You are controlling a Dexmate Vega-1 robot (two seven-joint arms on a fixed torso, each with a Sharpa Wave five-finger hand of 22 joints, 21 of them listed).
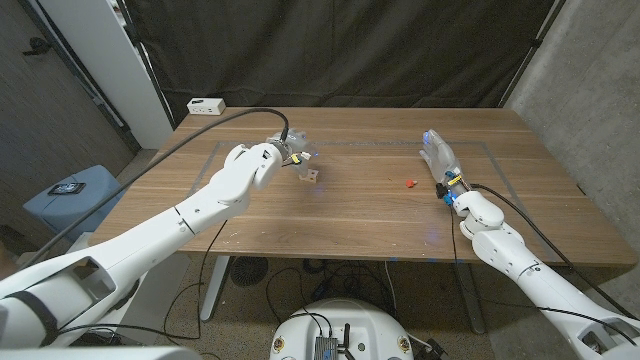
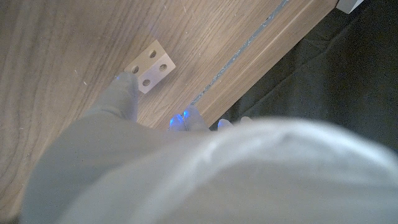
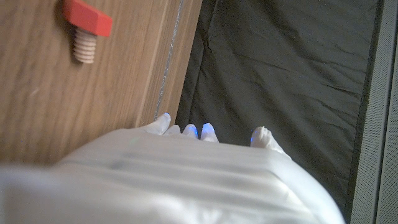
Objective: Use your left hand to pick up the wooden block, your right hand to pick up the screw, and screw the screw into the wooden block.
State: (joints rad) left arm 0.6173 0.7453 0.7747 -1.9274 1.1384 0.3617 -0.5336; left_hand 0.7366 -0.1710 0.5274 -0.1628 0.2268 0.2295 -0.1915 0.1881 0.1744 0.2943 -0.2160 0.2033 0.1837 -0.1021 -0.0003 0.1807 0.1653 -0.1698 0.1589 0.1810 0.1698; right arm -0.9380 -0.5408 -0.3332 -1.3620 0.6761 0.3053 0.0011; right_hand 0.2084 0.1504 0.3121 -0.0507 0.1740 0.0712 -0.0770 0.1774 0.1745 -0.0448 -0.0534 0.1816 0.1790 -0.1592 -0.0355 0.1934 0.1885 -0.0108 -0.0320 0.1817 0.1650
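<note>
Block (image 1: 311, 175): on table (image 1: 360, 215), left of centre, holes up, not held.
Left hand (image 1: 290, 150): just behind block, one fingertip at its corner; seemingly spread, grips nothing.
Screw (image 1: 409, 183): red head, loose, mid-table.
Right hand (image 1: 440, 160): beside screw, apart; pose cannot tell.
Risk: finger nudges block away; screw rolls off.
Containers: none seen.

You are looking at a warm brown wooden table (image 1: 350, 215) with streaky grain and a thin pale line near its far edge. The wooden block (image 2: 150, 66) is pale, almost cream, dotted with dark round holes. Your screw (image 3: 86, 31) has a bright red head and a light tan threaded shank. Both hands, left (image 1: 288, 150) and right (image 1: 441, 163), are translucent white, with blue glowing fingertips (image 3: 207, 130). A black curtain (image 1: 340, 50) hangs behind.
</note>
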